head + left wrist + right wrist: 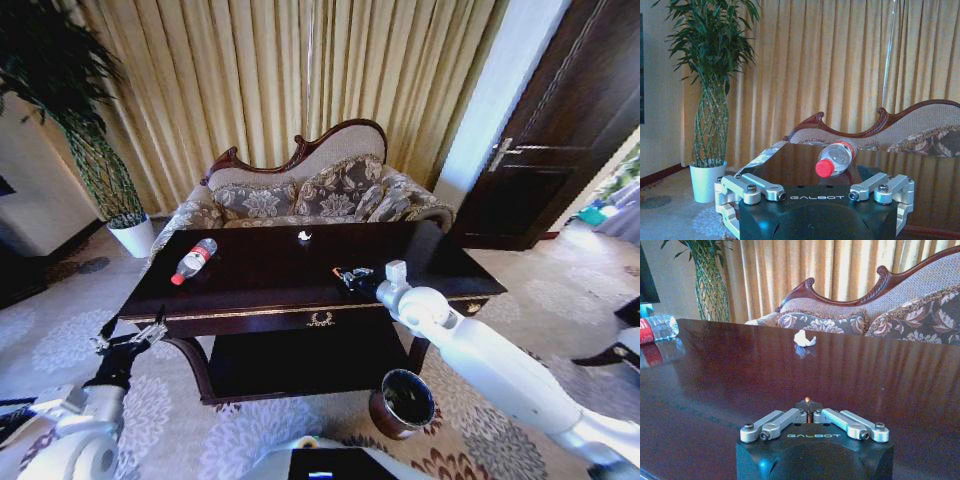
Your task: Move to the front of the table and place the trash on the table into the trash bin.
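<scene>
Resting low on the dark glossy wooden table with gold trim (290, 285), centre-right of the head view, the right gripper (350, 278) is clenched on a tiny orange-red piece (807, 399), with the small white paper bit (305, 236) beyond it toward the floral sofa (320, 190). Left of centre lies the clear plastic bottle with red label (194, 260), long axis diagonal, red cap toward the released left gripper (135, 340), the nearer arm. Lower centre-right stands the round reddish-brown trash bin (402, 403), dark inside, contents indiscernible.
</scene>
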Available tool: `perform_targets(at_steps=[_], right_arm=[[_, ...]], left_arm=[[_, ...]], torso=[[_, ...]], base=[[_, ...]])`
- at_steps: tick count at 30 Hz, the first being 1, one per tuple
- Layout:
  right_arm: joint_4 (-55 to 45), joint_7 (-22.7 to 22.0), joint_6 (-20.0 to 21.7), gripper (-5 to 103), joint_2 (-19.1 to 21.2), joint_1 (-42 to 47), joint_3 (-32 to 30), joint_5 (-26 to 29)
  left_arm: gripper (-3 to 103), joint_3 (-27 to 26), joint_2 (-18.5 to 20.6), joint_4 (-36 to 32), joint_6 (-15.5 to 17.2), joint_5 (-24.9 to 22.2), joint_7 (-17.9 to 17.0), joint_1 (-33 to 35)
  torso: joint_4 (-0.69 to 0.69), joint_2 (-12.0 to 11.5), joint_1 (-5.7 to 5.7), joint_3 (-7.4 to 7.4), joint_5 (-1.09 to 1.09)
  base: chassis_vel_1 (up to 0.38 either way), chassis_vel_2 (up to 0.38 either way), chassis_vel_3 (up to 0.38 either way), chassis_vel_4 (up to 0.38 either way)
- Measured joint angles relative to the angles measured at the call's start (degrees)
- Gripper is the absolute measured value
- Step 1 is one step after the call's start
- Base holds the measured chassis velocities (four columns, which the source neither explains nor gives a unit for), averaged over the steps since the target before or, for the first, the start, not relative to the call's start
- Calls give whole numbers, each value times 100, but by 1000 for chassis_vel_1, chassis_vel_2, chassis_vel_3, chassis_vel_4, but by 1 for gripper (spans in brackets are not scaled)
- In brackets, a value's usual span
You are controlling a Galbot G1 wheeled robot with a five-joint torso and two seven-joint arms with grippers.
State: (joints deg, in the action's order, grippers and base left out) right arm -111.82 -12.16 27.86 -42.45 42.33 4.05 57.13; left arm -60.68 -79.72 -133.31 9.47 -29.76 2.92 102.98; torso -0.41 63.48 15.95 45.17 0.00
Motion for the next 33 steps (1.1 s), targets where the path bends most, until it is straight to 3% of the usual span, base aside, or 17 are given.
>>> perform_targets(at_steps=[4,33], right_arm=[[3,2,-7,0,-5,6,0,1],[14,8,-94,0,-22,71,44,1]], left_arm=[[100,4,7,5,0,-1,1,-7],[100,11,5,85,-7,-9,31,-20]], torso=[[0,0,0,0,0],[0,0,0,0,-1]], base=[[0,0,0,0],[0,0,0,0]])
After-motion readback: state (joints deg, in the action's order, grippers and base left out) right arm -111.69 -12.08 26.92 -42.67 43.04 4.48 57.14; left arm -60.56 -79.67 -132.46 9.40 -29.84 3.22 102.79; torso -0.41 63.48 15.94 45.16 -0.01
